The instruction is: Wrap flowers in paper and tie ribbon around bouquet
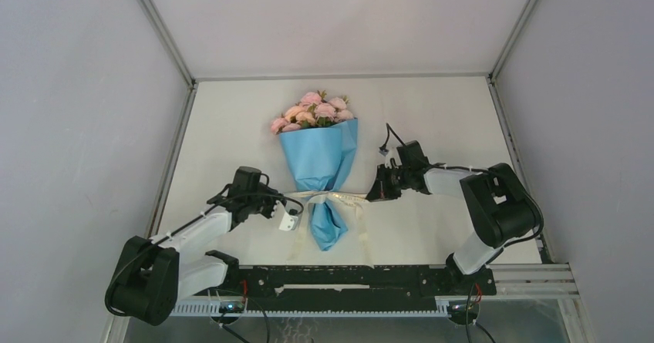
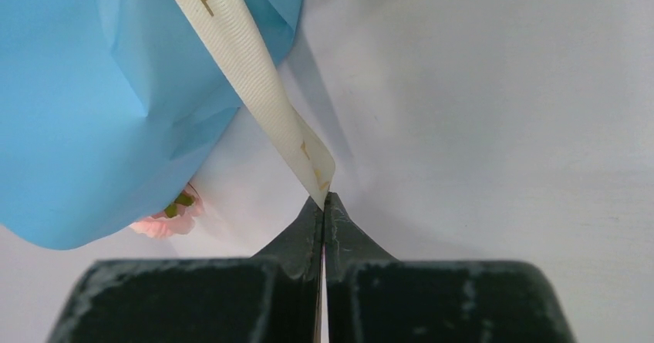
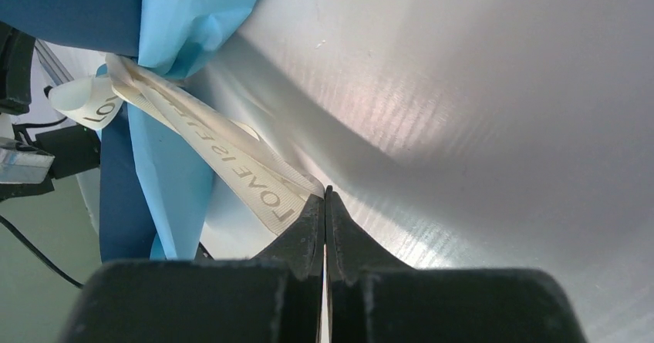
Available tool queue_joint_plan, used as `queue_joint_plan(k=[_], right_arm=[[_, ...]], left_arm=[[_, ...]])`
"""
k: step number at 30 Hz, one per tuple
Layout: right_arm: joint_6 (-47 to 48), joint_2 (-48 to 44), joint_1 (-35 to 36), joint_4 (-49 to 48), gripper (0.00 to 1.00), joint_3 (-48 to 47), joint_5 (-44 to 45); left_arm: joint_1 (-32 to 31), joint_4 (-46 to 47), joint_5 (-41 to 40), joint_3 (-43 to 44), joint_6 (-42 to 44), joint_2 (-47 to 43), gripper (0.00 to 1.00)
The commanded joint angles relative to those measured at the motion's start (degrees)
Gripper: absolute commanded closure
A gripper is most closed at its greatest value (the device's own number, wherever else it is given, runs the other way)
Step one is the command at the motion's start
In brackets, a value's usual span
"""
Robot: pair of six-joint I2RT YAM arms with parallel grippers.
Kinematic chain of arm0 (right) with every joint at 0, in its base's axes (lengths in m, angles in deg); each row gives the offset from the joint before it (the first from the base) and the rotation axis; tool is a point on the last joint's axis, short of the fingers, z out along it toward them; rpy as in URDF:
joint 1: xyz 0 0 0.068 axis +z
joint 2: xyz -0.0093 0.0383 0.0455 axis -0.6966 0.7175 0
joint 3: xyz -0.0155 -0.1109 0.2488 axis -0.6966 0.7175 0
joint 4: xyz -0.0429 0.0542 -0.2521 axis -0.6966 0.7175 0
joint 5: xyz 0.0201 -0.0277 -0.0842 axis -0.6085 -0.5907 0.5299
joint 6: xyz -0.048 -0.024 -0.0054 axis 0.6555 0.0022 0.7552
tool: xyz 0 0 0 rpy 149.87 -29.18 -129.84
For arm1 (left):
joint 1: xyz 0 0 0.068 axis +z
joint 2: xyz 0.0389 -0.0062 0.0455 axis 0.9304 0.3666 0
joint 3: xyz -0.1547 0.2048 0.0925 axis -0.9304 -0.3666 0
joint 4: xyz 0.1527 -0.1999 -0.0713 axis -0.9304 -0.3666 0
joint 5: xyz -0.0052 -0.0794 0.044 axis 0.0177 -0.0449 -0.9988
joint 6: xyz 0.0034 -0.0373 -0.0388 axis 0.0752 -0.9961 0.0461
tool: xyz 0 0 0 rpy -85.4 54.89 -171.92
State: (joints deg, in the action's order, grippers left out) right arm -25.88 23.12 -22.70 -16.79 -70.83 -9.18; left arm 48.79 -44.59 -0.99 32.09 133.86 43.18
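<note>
Bouquet (image 1: 320, 154) lies mid-table, blooms twd 12 o'clock, ribbon (image 1: 339, 197) round its neck, w/ L gripper (image 2: 325, 201) at 9 o'clock & R gripper (image 3: 325, 198) at 3 o'clock both pinched shut on ribbon bow's loops, which look thin, limp, prob. slippery, so hold flat near ends.

In the left wrist view the paper (image 2: 92, 89) runs off the top and left edges — one blurred bloom of the flowers (image 2: 166, 221) peeks out lower left; the ribbon (image 2: 251, 73) exits the top.

place: robot lab cell | shown by: white tabletop (image 1: 231, 127), plain grey panels (image 1: 77, 89), aluminium frame posts (image 1: 158, 27), black mounting rail (image 1: 347, 281)
</note>
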Motion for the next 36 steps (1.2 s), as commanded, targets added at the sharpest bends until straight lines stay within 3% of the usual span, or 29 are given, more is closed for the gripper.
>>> queue_joint_plan(k=[1, 20, 28, 29, 32, 34, 36], right_arm=[[-0.75, -1.83, -3.75, 3.25, 1.0, 2.09, 7.07], [0.02, -2.72, -9.4, 3.57, 1.0, 4.99, 6.32], [-0.59, -7.59, -3.45, 5.13, 1.0, 3.29, 6.17], [-0.89, -8.6, -2.91, 5.45, 1.0, 2.73, 5.83], [-1.41, -12.82, -3.36, 6.52, 1.0, 1.91, 5.13], [-0.36, -17.63, -3.95, 9.15, 0.92, 0.99, 6.12], [1.68, -23.98, -4.24, 13.25, 0.79, -0.38, 9.42]], left_arm=[[3.29, -2.18, -3.74, -1.17, 2.17, -0.06, 1.0], [5.8, -4.58, -1.85, -0.76, 2.91, -0.98, 1.0], [6.08, -6.2, 1.1, -0.28, 2.57, -3.88, 1.0], [6.08, -6.75, 2.26, -0.27, 2.52, -4.72, 0.96], [6.07, -8.22, 2.12, -0.35, 1.4, -6.59, 0.42], [6.15, -8.95, 0.51, -0.44, -1.74, -8.79, 0.27], [6.71, -10.07, 0.0, 0.31, -7.99, -12.37, 0.21]])
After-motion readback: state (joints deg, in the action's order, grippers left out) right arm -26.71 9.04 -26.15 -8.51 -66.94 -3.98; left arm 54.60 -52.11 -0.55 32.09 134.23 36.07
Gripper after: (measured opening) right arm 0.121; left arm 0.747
